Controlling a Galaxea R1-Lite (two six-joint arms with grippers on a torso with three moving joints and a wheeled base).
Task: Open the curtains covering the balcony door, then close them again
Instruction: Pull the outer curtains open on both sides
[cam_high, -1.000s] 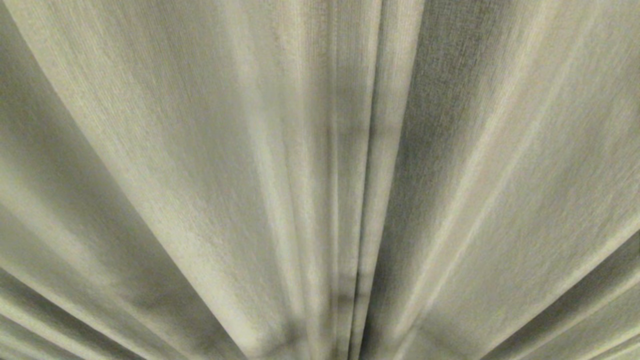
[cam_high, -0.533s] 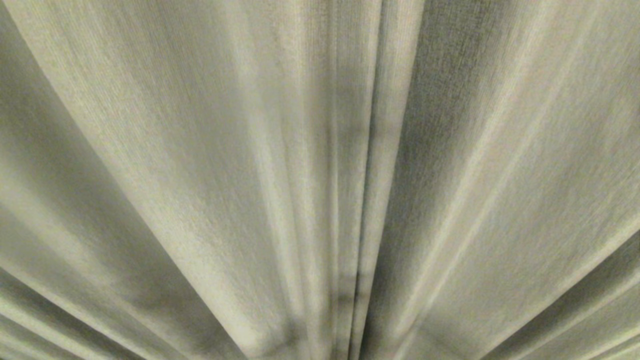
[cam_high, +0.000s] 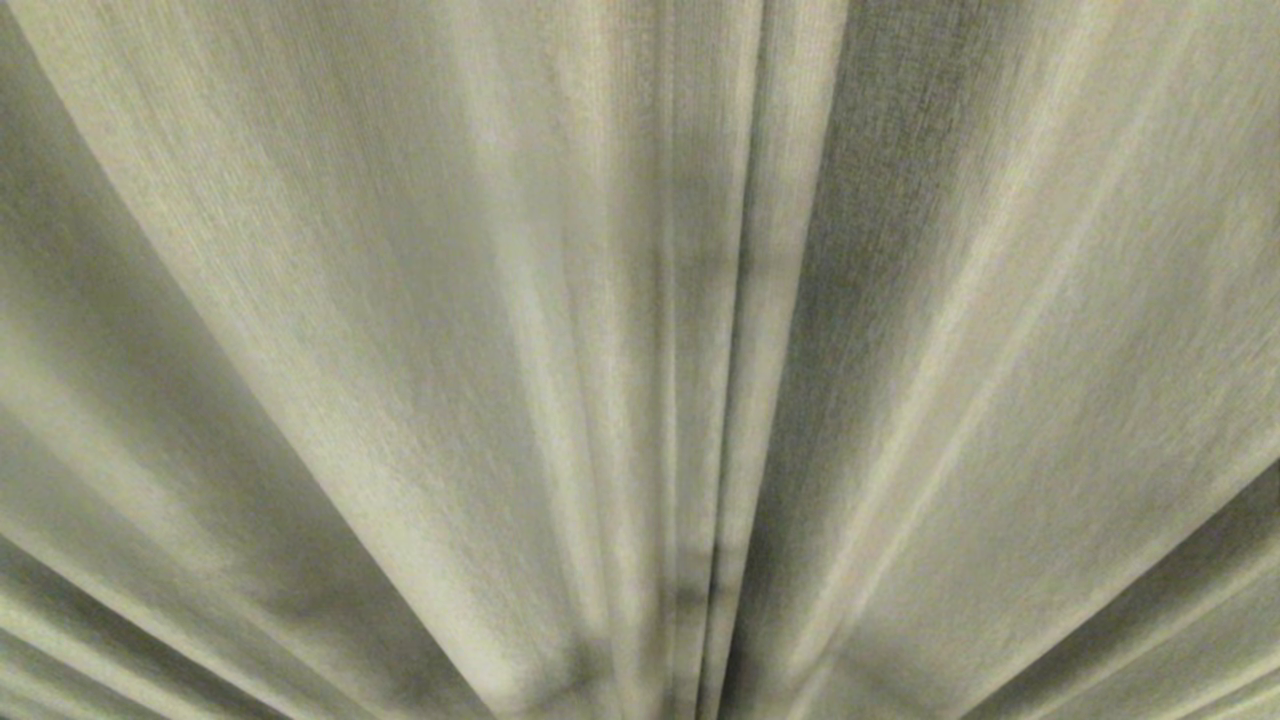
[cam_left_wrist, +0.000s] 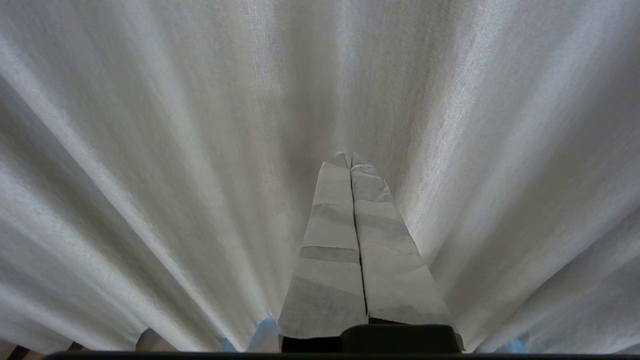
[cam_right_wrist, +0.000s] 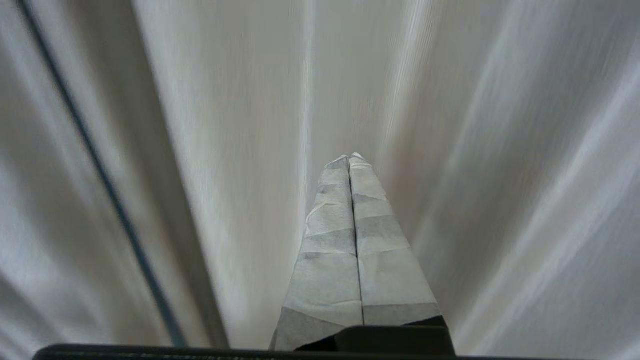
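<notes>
Curtains (cam_high: 500, 350) filled whole head view, drawn across, two panels meeting at a dark seam near centre. Left gripper (cam_left_wrist: 350, 159) & right gripper (cam_right_wrist: 350, 159) both closed, empty, tips pointed at fabric.

No readable text, seemingly, anywhere on the curtains (cam_high: 400, 350).

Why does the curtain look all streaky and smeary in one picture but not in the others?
In the right wrist view the curtains are smeared into long streaks, while the right tool stays crisp. The left wrist view shows sharper folds and dim, uneven light around the left tool. The head view is brighter, with soft shadows between pleats.
</notes>
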